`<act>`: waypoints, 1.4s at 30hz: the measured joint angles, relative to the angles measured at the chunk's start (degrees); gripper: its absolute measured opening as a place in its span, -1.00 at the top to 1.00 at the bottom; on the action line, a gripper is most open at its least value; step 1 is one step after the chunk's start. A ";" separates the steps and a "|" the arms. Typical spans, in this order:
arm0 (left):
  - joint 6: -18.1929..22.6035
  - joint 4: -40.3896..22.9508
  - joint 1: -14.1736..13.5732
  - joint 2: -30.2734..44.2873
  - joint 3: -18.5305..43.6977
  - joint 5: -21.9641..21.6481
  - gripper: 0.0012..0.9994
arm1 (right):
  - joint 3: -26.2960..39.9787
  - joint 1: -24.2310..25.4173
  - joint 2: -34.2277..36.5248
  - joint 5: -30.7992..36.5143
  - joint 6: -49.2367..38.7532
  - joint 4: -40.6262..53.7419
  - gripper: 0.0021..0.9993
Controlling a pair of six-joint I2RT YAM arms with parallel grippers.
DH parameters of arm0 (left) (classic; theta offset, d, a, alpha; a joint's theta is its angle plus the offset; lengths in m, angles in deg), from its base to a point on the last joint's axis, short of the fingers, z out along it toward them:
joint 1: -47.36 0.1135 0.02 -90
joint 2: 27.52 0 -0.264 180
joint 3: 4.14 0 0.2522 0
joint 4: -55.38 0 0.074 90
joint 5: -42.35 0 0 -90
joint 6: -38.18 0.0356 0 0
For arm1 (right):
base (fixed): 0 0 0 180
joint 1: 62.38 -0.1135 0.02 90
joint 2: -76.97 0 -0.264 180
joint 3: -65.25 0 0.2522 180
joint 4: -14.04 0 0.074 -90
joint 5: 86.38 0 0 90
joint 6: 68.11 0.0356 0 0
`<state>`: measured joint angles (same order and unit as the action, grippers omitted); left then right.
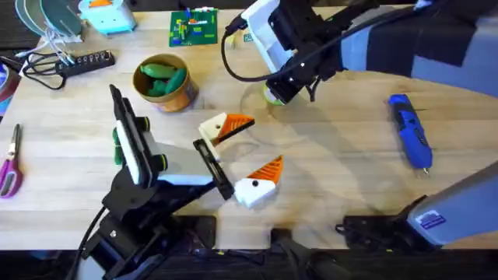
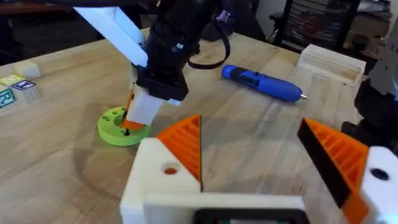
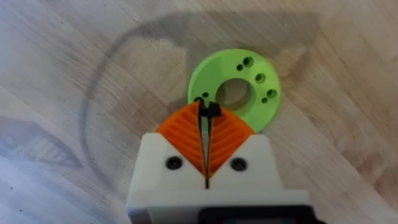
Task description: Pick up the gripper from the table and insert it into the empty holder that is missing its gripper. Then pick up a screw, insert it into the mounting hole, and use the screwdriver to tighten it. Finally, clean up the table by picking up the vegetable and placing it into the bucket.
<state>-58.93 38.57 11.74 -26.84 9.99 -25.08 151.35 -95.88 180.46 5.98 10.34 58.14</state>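
Right pincer pinching a small dark screw over the green disc; left pincer spread wide and empty.

Overhead: the right gripper [image 1: 278,92] hangs over the green disc [image 1: 271,97] at the table's middle; the left gripper [image 1: 241,155] sits low with its orange tips apart; the screwdriver [image 1: 410,131] lies well to the right, and the bucket [image 1: 164,81] holds green vegetables [image 1: 162,76]. Left wrist: its own fingers [image 2: 180,149] stand far apart, holding nothing, facing the disc [image 2: 118,126] and screwdriver [image 2: 262,83]. Right wrist: the ribbed pads [image 3: 186,134] are pressed together on the screw [image 3: 208,111], at the disc's [image 3: 252,81] rim.
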 joint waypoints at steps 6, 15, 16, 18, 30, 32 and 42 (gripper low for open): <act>0.00 0.00 0.00 0.01 0.00 0.00 -0.95 | 0.02 0.00 -2.46 0.23 0.00 2.67 0.99; 0.00 0.00 0.00 -0.01 0.00 0.05 -0.95 | 6.73 -0.02 -11.41 0.38 -0.02 11.93 0.99; 0.00 0.00 0.00 -0.01 0.00 0.07 -0.95 | 7.97 -0.05 -11.67 0.38 -0.02 13.86 0.99; 0.00 0.00 0.00 -0.01 0.00 0.15 -0.95 | 10.96 -0.37 -11.77 0.38 -0.02 18.24 0.99; 0.00 0.00 0.00 0.01 0.00 0.17 -0.95 | 26.21 -10.10 -11.18 0.36 0.87 35.34 0.99; 0.00 0.00 0.00 -0.01 0.00 0.17 -0.95 | 28.31 -11.70 -10.48 -0.21 1.27 37.64 0.99; 0.00 0.00 0.00 -0.01 0.00 0.17 -0.95 | 32.41 -17.57 -9.36 -6.56 4.91 39.47 0.99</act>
<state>-58.93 38.57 11.74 -26.85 9.99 -24.90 183.76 -113.45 171.10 -0.58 15.25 97.61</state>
